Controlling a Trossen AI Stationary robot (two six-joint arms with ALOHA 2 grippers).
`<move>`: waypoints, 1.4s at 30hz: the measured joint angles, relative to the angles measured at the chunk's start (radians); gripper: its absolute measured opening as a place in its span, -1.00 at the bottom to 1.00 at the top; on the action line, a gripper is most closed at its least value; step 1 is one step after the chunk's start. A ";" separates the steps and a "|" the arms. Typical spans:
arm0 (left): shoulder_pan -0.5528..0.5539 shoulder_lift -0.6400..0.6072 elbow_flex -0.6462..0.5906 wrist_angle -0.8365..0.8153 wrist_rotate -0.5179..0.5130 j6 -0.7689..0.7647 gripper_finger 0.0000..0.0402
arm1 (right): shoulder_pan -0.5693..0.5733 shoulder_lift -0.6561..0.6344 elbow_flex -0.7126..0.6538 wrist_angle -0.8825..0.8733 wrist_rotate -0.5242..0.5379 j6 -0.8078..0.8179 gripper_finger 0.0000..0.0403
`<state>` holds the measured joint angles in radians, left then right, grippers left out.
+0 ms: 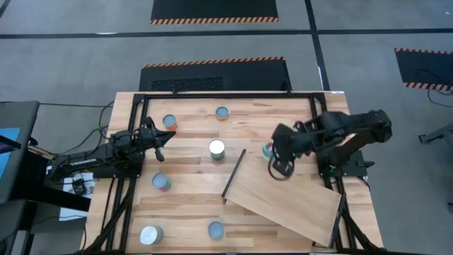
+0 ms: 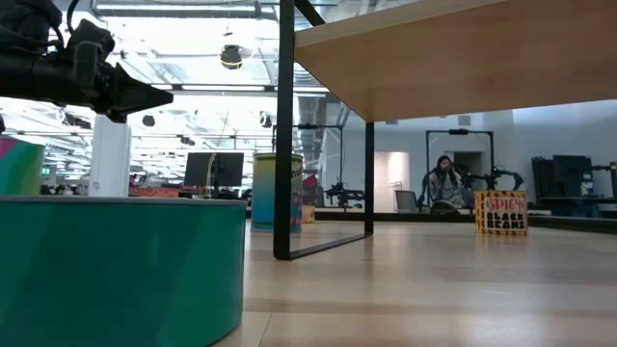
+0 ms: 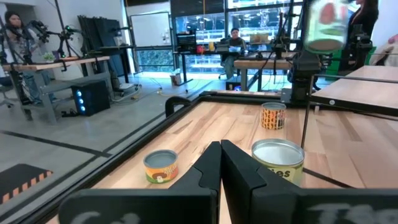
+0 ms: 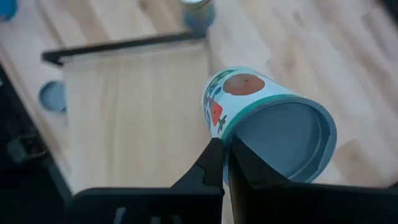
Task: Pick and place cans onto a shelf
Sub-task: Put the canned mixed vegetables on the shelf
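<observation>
Up over the far edge of the shelf [image 1: 287,202], the right gripper [image 1: 277,164] is clenched on the rim of a teal-banded can [image 4: 267,121], which hangs tilted from the fingertips [image 4: 214,163] with its round end turned toward the wrist camera and a white label with a red spot on its side. Seen from above, that can sits at the gripper just beyond the board's far edge, above the pale wood rather than resting on it. The shelf itself lies at an angle on the right half of the table [image 1: 191,166], its dark edge [image 1: 234,173] facing left. The left gripper [image 1: 160,137] waits at the left side of the table, fingers pressed together on nothing. Loose cans stand around the tabletop: a white-topped can [image 1: 216,148] near the middle, an orange-labelled can [image 1: 170,122] and another can [image 1: 222,112] toward the far side, a green-and-red can [image 1: 161,182] left of the shelf, and a silvery can [image 1: 151,235] and a blue-topped can [image 1: 216,229] along the near edge.
</observation>
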<state>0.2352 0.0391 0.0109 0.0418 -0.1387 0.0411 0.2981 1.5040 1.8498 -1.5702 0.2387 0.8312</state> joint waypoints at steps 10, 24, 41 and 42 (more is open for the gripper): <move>0.000 0.000 0.000 0.000 0.000 0.000 -1.00 | 0.165 -0.063 -0.149 -0.003 -0.053 0.241 -0.93; 0.000 0.000 0.000 0.000 0.000 0.000 -1.00 | 0.305 -0.092 -0.217 -0.001 -0.239 0.560 -0.93; 0.000 0.000 0.000 0.000 -0.003 0.000 -1.00 | 0.505 -0.076 -0.298 -0.001 -0.373 0.892 -0.93; 0.000 0.000 0.000 0.000 -0.005 0.000 -1.00 | 0.510 -0.076 -0.299 0.000 -0.373 0.897 -0.93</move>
<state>0.2352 0.0391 0.0109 0.0422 -0.1437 0.0414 0.8082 1.4281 1.5509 -1.5703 -0.1343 1.7284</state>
